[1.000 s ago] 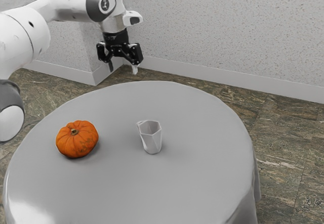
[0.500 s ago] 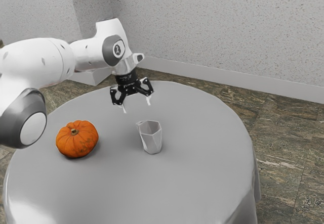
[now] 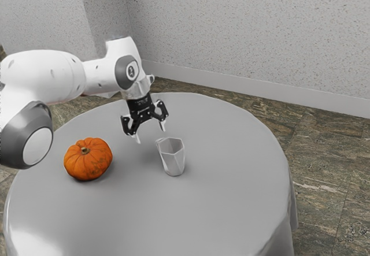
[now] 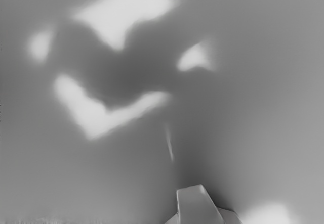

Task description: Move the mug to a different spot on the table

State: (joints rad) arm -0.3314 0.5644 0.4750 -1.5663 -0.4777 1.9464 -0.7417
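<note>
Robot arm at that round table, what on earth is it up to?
A white robot arm holds its black gripper open above the table, close to a pale grey mug, on the exterior view's left of it. Nothing grips the mug yet; it stands upright near the table's middle. An orange pumpkin sits farther left, apart from both.

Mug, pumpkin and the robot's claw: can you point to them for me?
mug (image 3: pixel 171 158): exterior view, on its front wall.
pumpkin (image 3: pixel 88 160): exterior view, on its orange side.
gripper (image 3: pixel 150 134): exterior view, midway between its open fingertips.
</note>
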